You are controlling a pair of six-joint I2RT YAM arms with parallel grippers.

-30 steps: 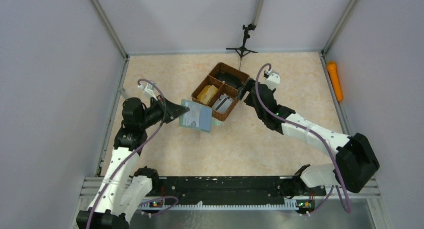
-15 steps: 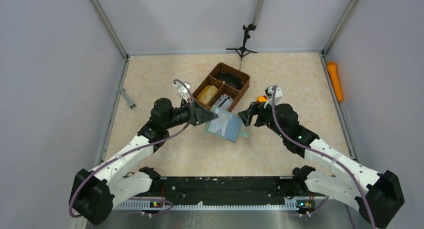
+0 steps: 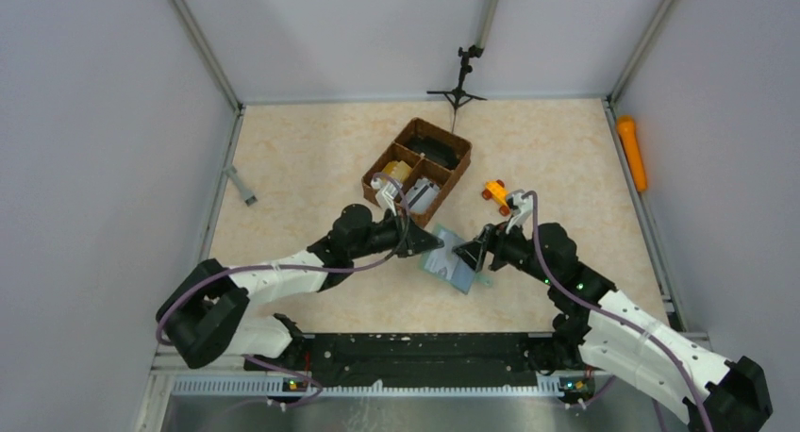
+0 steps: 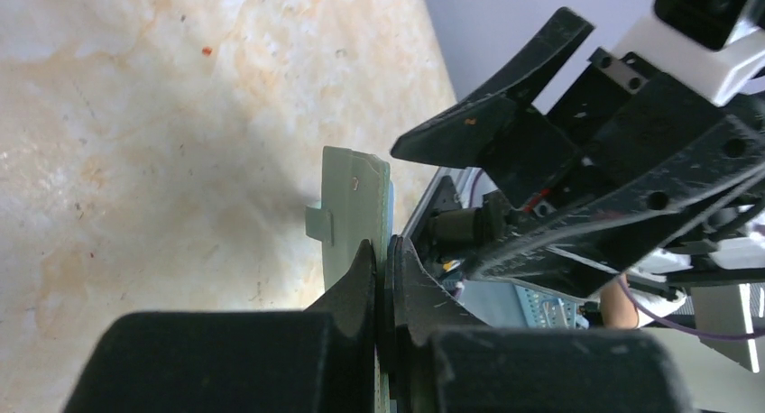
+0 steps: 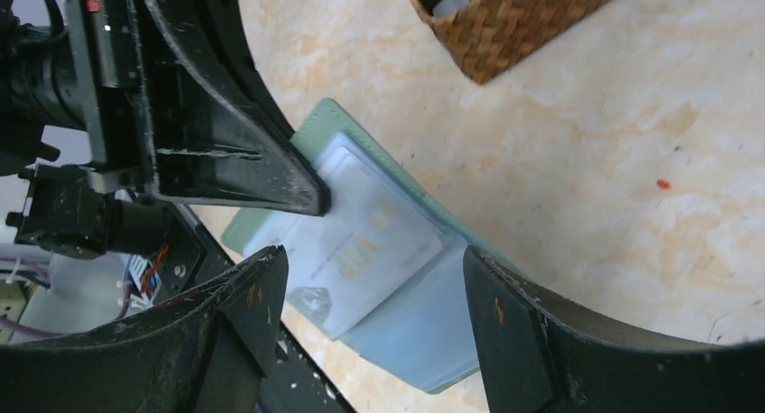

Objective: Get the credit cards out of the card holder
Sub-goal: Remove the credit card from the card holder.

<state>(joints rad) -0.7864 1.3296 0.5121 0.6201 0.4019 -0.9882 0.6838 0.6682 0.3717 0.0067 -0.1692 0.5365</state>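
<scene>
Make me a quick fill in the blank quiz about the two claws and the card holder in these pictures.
1. The left claw is ____ on the card holder.
2. The right claw is ____ and holds nothing.
3. The card showing inside the holder bears the letters ____.

Missing words: shut; open; VIP

A brown wicker tray point(image 3: 387, 153), divided into compartments, is set on the beige marbled counter point(image 3: 302, 149), with a yellow block point(image 3: 394, 173) kept in its left compartment. An orange toy block point(image 3: 494, 191) is placed near its right side, an orange cylinder point(image 3: 631, 154) along the right edge.
</scene>
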